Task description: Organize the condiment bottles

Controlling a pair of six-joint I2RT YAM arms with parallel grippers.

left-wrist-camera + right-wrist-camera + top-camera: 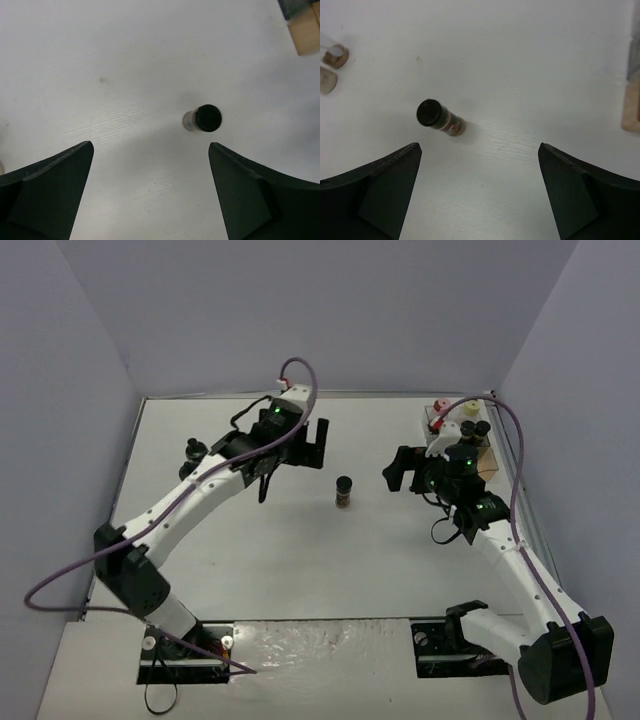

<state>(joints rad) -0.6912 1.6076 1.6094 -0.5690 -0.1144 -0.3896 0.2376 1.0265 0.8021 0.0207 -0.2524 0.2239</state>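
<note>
bottle (344, 491) stands between left gripper (151, 145) and right gripper (480, 145), both agape; overhead alone shows racked jars (462, 422).

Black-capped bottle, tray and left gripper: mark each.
black-capped bottle (429, 112), right wrist view, on its cap.
tray (488, 464), top external view, on its wooden base.
left gripper (150, 147), left wrist view, midway between its fingertips.

Probably a lab; plain walls (330, 310) enclose white table (300, 560).

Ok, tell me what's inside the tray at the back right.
Showing in the tray: a pink-capped bottle, a pale-capped bottle and two black-capped bottles. The right arm covers its near side, so more may be hidden.
</note>
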